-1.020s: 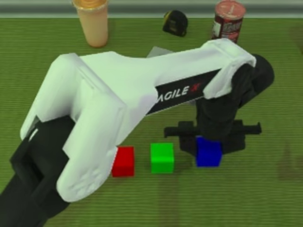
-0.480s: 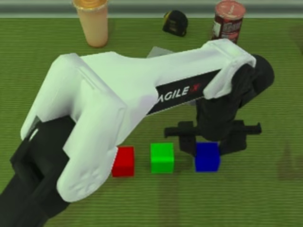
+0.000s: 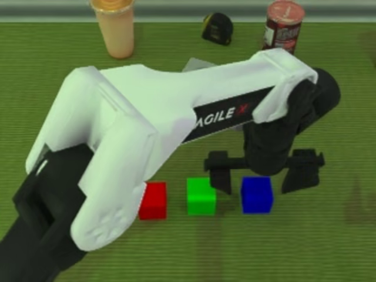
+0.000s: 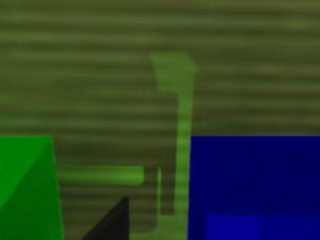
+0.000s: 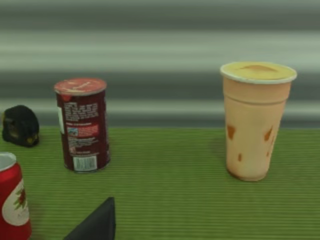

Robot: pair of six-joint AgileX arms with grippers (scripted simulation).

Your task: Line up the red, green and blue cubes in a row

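The left gripper (image 3: 264,175) hangs over the green mat (image 3: 329,247) with its 2 fingers (image 3: 220,171) spread wide and nothing held between them. The blue cube (image 3: 257,194) sits on the mat just below the gap, between the fingers in left-right terms but nearer the camera-side edge, with clear space on either side of it and no contact with either finger. The green cube (image 3: 201,195) stands a short way to its left, and the red cube (image 3: 153,200) a similar step further left, partly tucked against the white arm housing. All 3 cubes lie in 1 line across the table, apart from each other.

In the left wrist view the blue cube (image 4: 255,185) fills 1 lower corner and the green cube (image 4: 27,185) the other, with bare mat between them.

Along the far edge stand a tan lidded cup (image 3: 115,26), a black tape measure (image 3: 218,28) and a dark red canister (image 3: 283,26).

The right arm does not show in the top view; its wrist camera looks at the cup (image 5: 256,125), the canister (image 5: 82,124) and a red soda can (image 5: 12,205), and I cannot tell how its fingers stand
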